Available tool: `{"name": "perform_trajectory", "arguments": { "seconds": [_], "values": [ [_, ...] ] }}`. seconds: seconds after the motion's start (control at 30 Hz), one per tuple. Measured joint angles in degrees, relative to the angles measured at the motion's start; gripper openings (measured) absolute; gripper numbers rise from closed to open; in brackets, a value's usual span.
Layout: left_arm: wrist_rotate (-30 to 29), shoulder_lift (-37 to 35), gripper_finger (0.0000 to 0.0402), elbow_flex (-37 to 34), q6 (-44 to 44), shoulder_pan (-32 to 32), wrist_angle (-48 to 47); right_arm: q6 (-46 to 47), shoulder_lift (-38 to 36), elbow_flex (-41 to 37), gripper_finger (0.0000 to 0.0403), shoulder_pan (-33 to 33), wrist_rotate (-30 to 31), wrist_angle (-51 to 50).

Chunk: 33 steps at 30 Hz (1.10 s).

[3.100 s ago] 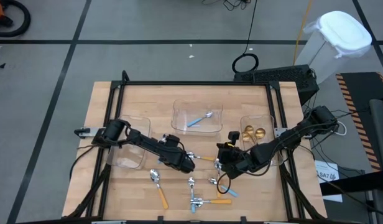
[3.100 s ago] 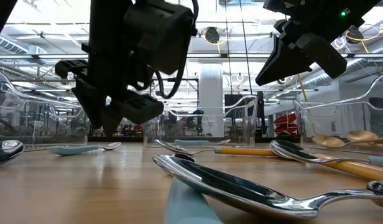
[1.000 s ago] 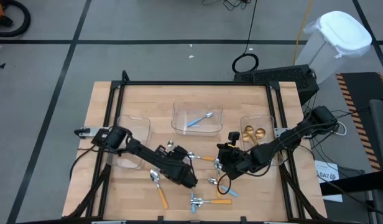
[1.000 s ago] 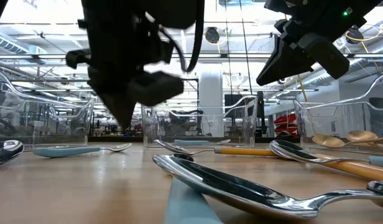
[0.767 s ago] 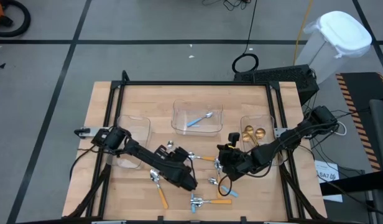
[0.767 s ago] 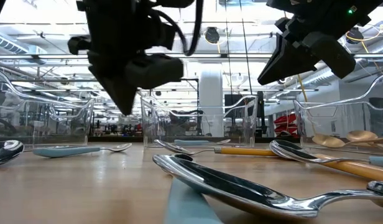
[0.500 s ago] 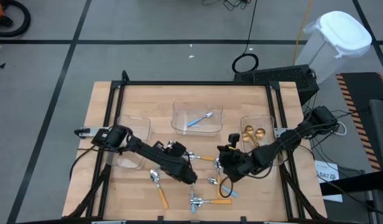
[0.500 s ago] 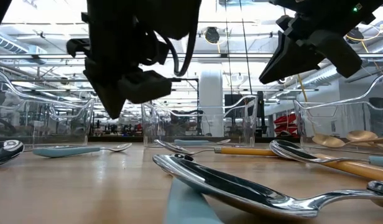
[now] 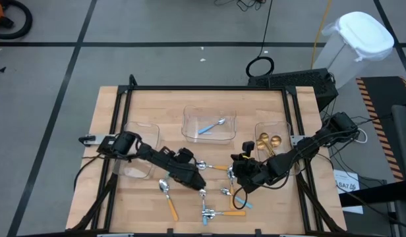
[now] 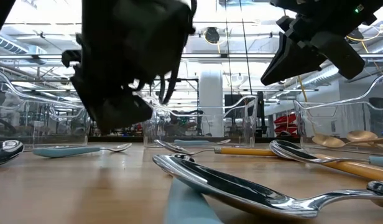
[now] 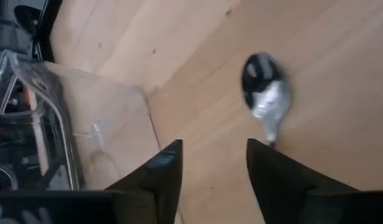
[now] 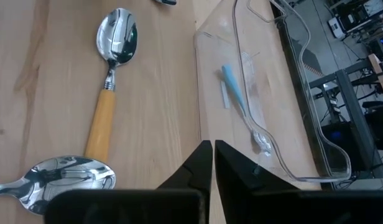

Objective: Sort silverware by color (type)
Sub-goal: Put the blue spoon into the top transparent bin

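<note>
Centrally on the wooden worktop [image 9: 111, 105], the left gripper [image 9: 198, 183] is held low with its jaws parted and empty, just beside an orange-handled spoon [image 9: 167, 196]. The right gripper [image 9: 234, 179] is poised near another orange-handled one [image 12: 110, 81], its jaws pressed together with nothing between them. Loose spoons [image 9: 216, 212] are crowded between and below both arms near the front edge, leaving little free room there. One blue-handled spoon [image 9: 209, 126] is seen in the middle clear tray [image 9: 187, 117], and gold spoons [image 9: 269, 140] in the right tray [image 9: 261, 126]. The left tray [image 9: 150, 128] is partly covered by the left arm, but it can be seen to be empty.
</note>
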Motion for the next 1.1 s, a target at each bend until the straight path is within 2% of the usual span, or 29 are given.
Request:
{"name": "perform_trajectory", "arguments": {
  "seconds": [0.23, 0.6, 0.87, 1.1],
  "values": [
    [2.8, 0.0, 0.0188, -0.8, 8.5, 2.0, 9.1, 0.0, 0.0, 0.0, 0.0013, 0.0, -1.0, -0.2],
    [6.9, 0.0, 0.0188, -0.8, 11.0, 2.7, 7.9, 0.2, 0.0, 0.0, 0.0013, 0.0, -1.2, -0.4],
    [8.4, -0.1, 0.0134, -0.8, 18.0, 5.5, 8.8, 0.2, 0.0, 0.0, 0.0013, 0.0, -1.3, -0.4],
    [10.2, -0.1, 0.0104, -0.8, 15.7, 5.4, 10.5, 0.8, 0.0, 0.0, 0.0013, 0.2, -3.0, -1.0]
  ]
}}
